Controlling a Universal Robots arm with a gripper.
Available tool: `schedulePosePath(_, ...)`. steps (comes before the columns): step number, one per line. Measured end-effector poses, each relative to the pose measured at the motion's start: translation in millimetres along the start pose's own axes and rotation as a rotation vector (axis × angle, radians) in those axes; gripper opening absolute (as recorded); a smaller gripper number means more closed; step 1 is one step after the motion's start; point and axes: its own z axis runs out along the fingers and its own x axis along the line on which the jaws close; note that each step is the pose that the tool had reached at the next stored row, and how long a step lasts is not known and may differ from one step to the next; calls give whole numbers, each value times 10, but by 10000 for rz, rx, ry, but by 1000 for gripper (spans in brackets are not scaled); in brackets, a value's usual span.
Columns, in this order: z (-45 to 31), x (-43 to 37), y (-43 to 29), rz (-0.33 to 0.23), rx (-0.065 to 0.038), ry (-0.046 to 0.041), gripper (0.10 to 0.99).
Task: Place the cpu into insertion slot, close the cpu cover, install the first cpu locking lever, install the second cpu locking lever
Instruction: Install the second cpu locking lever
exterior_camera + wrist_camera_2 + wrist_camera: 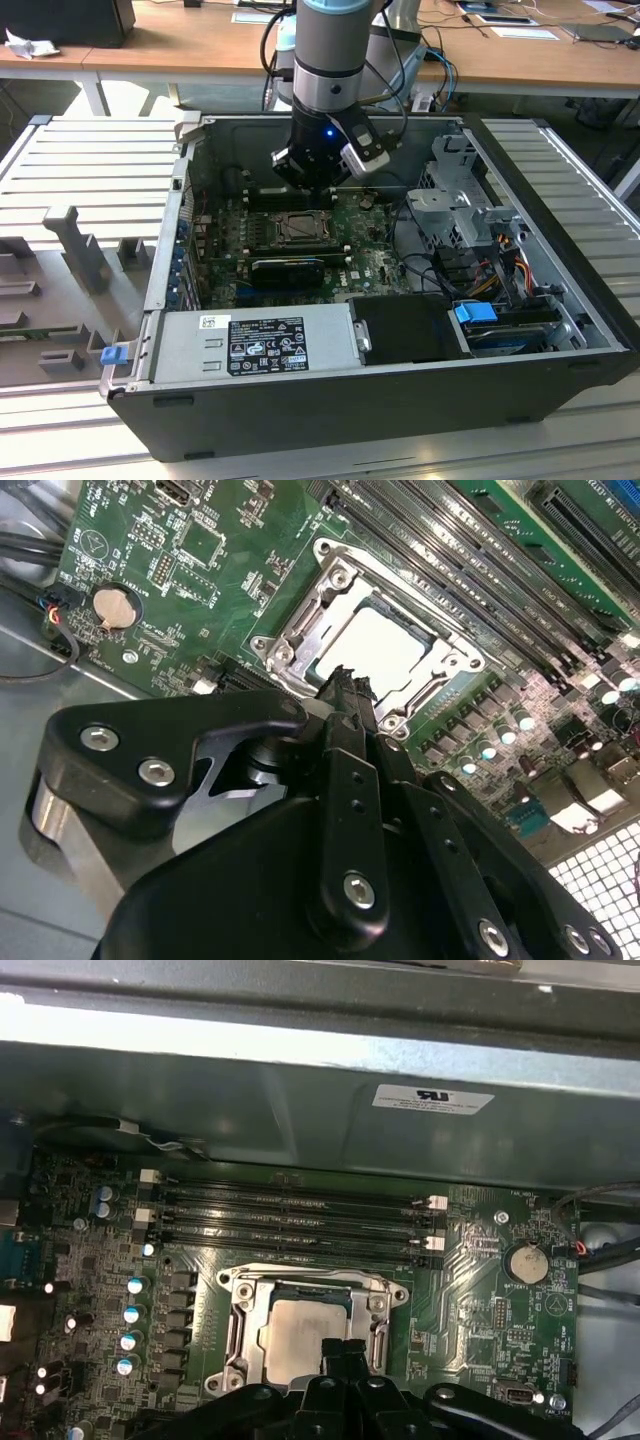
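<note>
My black gripper (345, 680), fingers pressed together, empty, hovers just above socket edge. Pale silvery square cpu (303, 1328) sits in grey-framed insertion slot (238, 1335); thin grey metal cpu cover (330, 595) lies closed around it.

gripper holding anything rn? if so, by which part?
Nothing held. The gripper has its fingertips together with nothing between them, poised over the cpu cover. The cpu already sits in the insertion slot.

A lab or workshop was suggested: an opened computer case (400, 400) on slatted metal, wooden desks (200, 50) strewn with papers behind.
</note>
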Motion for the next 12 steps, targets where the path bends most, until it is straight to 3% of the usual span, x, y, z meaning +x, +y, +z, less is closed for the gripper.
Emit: schedulePosePath(12,-7,6,-70,-1,0,-1,106)
